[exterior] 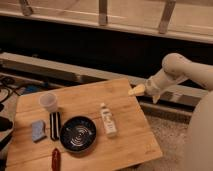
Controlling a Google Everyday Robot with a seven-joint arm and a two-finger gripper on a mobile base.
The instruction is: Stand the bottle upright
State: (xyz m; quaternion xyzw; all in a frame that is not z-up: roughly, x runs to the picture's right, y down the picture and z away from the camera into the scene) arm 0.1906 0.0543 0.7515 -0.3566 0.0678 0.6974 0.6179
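bottle (108,121) lying beside bowl (93,131), gripper (136,90) at table (90,95) edge

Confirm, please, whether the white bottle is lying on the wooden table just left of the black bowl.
No: the camera view shows the bottle lying just right of the black bowl; the gripper hovers at the right edge of the wooden table.

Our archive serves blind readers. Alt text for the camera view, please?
A small white bottle lies on its side on a wooden table, beside a black bowl. The gripper hovers near the table's far right corner, apart from the bottle.
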